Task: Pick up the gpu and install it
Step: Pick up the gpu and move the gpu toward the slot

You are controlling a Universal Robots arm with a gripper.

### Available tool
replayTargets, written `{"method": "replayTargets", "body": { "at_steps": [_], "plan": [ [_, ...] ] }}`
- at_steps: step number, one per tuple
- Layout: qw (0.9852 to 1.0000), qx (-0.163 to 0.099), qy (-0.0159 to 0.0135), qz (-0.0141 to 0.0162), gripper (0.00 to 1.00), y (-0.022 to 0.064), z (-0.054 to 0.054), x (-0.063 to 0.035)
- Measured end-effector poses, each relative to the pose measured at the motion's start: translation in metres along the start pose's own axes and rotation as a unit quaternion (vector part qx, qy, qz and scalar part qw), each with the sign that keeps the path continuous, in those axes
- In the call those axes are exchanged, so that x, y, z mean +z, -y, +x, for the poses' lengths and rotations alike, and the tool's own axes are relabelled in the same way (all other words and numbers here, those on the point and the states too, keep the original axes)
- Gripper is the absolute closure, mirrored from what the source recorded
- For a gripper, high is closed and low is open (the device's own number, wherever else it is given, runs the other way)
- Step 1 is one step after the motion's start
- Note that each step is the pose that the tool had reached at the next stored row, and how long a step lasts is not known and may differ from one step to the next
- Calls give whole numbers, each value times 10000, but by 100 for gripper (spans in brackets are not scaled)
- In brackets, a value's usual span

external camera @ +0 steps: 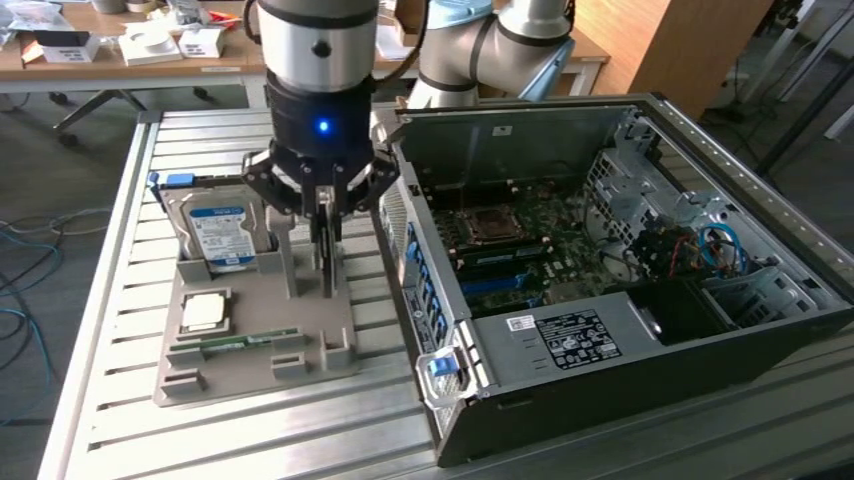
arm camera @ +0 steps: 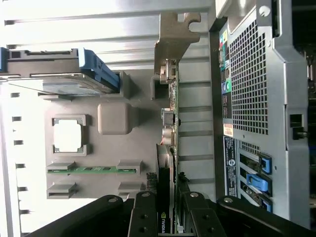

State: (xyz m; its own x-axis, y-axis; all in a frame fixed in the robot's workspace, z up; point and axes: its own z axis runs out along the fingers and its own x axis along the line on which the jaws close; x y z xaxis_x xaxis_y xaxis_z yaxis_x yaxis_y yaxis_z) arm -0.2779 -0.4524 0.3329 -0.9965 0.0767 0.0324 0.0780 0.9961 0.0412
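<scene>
The gpu [arm camera: 169, 113] hangs in my gripper above the grey holder [arm camera: 113, 118], its silver end bracket [arm camera: 173, 39] farthest from the wrist. My gripper [arm camera: 168, 219] is shut on the card's near end, one black finger [arm camera: 143, 215] on each side of it. In the exterior view the gripper [external camera: 324, 235] reaches straight down over the holder [external camera: 254, 375], and the gpu [external camera: 327, 270] shows as a thin dark upright strip below the fingers. I cannot tell whether the card's lower edge still rests in the holder. The open computer case [external camera: 601, 250] lies just to the exterior view's right.
The holder carries a hard drive [external camera: 220, 228] standing upright, a CPU [external camera: 203, 312] and a green RAM stick [external camera: 234, 341]. The case's motherboard [external camera: 507, 240] faces up. All sits on a slatted metal table [external camera: 120, 250]. A cluttered desk [external camera: 147, 45] stands behind.
</scene>
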Motion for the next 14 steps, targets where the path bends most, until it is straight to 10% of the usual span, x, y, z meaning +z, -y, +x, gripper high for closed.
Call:
{"method": "replayTargets", "body": {
  "at_steps": [14],
  "plan": [
    [10000,-3,-1,0,74,-23,18,-558]
  ]
}}
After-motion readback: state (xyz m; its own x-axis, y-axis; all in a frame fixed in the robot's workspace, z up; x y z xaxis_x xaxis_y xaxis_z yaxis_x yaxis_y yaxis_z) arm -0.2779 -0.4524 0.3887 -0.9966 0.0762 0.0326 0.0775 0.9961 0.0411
